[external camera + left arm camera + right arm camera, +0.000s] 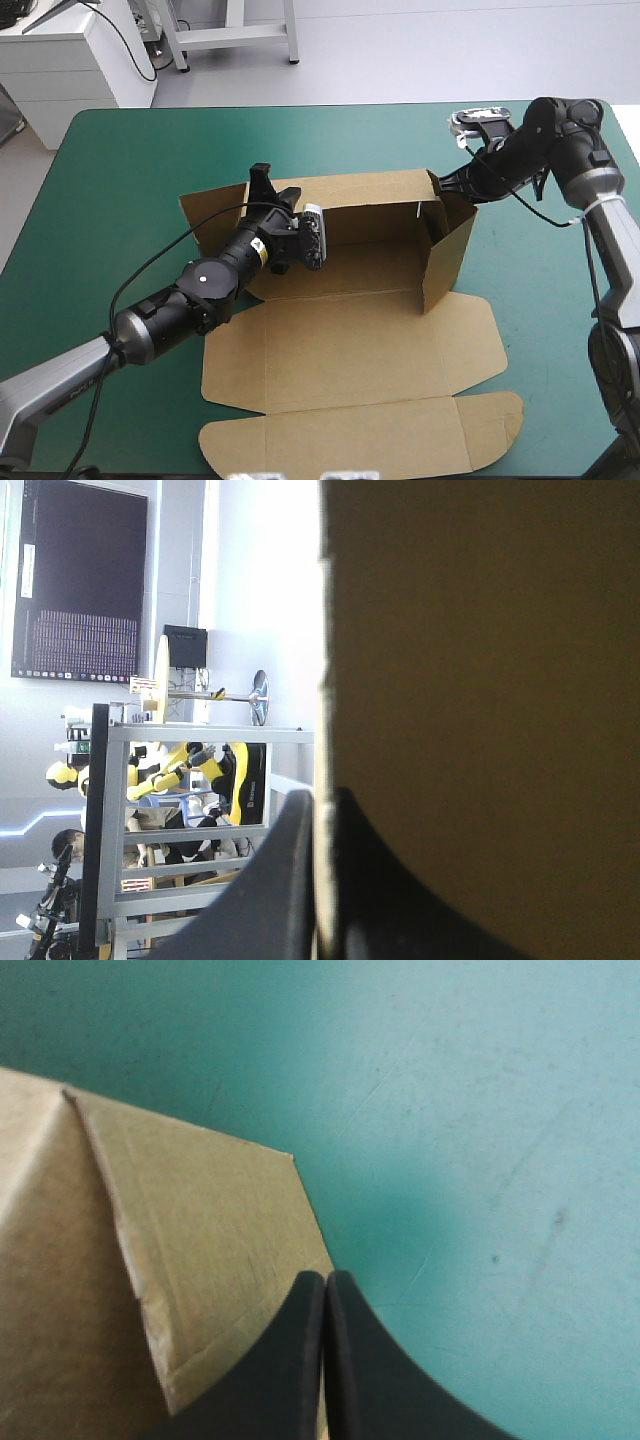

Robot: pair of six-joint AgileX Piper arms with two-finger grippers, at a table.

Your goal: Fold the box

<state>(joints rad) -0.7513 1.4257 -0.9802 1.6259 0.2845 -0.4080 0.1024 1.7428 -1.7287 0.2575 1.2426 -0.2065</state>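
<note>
Overhead, the brown cut-cardboard box (360,330) lies in the middle of the teal-green-covered desk (120,160), far and right walls raised, lid flat toward the near edge; the left jaws reach the far wall's left end, the right jaws the far right corner; from the left wrist, the left jaws pinch an upright edge of the box (480,680); from the right wrist, the right jaws, all but pressed together, pinch a flap of the box (200,1210) above the teal-green cover (480,1110).
</note>
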